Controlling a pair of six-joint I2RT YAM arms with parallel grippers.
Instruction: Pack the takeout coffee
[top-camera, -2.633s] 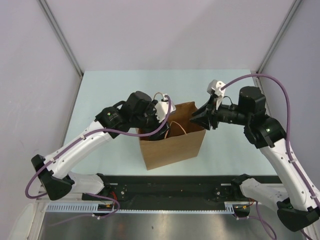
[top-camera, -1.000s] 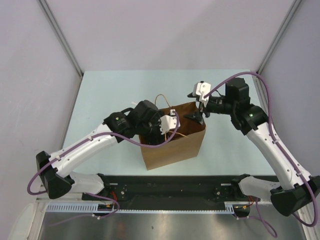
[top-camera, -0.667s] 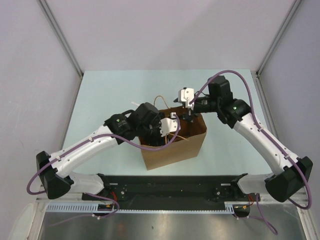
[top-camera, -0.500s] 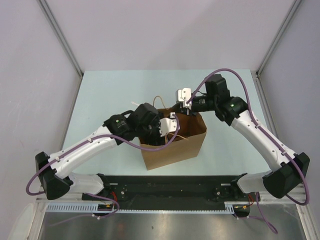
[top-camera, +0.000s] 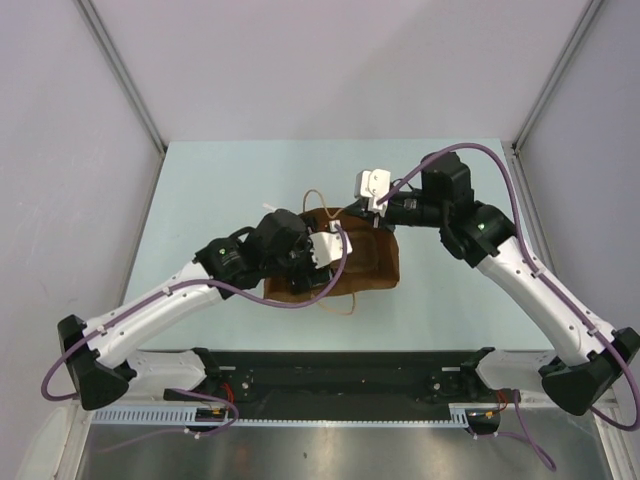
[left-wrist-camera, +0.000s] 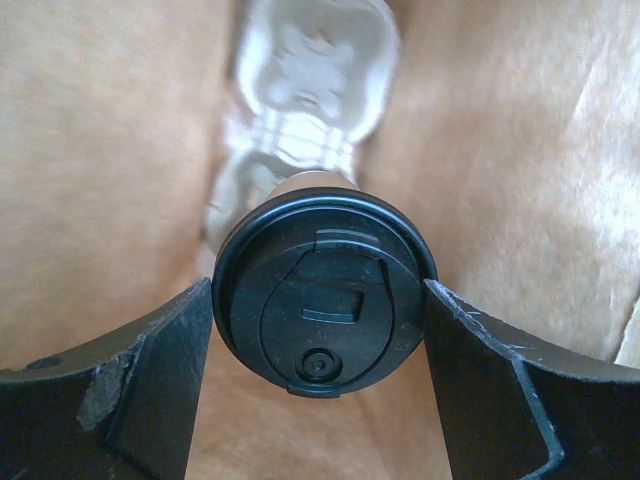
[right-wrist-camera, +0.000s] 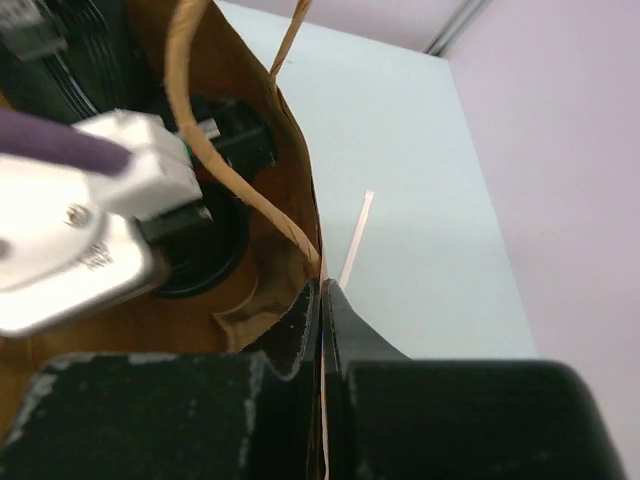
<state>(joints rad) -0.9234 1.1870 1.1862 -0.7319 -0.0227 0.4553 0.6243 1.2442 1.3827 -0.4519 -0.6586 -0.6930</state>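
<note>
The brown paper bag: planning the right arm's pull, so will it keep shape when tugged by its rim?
Probably floppy: the brown paper bag looks slumped and creased from above. Its thin rim, pinched flat in the right gripper's shut jaws, might tear if yanked.

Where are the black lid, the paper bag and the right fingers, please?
black lid (left-wrist-camera: 323, 307), left wrist view, its centre.
paper bag (top-camera: 378, 262), top view, right wall.
right fingers (right-wrist-camera: 352, 338), right wrist view, both fingertips.

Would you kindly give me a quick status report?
Left hand clamps coffee cup by lid, inside bag. Right hand shut, pinching bag rim. Nothing seen blocking.
</note>
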